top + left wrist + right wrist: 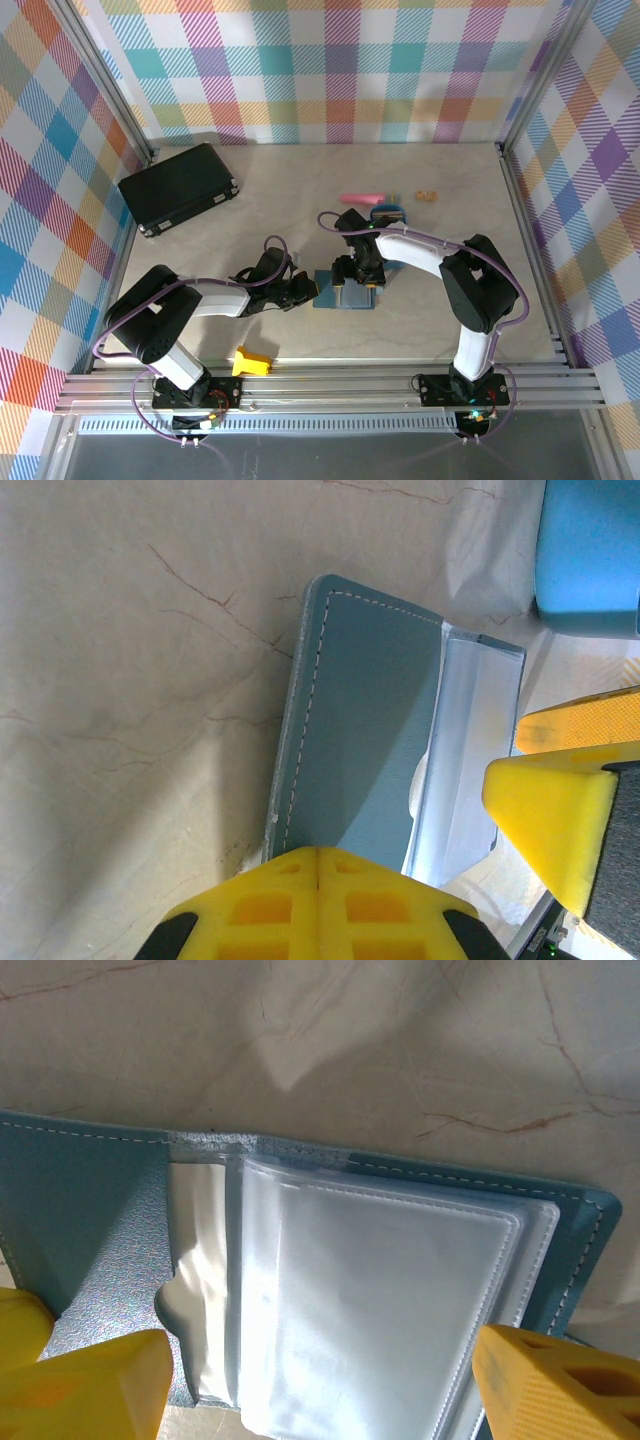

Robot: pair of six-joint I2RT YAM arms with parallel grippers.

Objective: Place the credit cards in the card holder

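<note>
Top view: a beige, marble-veined table (300, 180) inside checked walls. A large black rectangular case (180, 188) lies at its far left corner. Both arms reach to mid-table and meet over the card holder (328, 293), a small teal stitched folding wallet. It lies open here and the right gripper covers only part of it, but neither pincer's opening can be read.

Left wrist view: the card holder (360, 710) lies open on the table, its teal flap toward this camera and its clear sleeves beyond. The left gripper (318, 865) has its yellow fingers pressed together along one seam, and the flap's near edge runs out of sight beneath them. Whether they pinch that edge or only rest on it cannot be told. A yellow finger (550, 810) of the right gripper stands at the right, over the sleeves.

Right wrist view: the right gripper (320, 1375) is spread wide, one yellow finger at each lower corner. The stack of clear plastic sleeves (380, 1300) lies between them. What the sleeves contain cannot be made out.

Smaller items: a bright blue oval tray (390, 212) sits just beyond the card holder and is cut off in the left wrist view. A pink stick (362, 198) lies beside the tray, a yellow block (252, 361) by the near rail, and a tan scrap (427, 195) is too small to identify.
</note>
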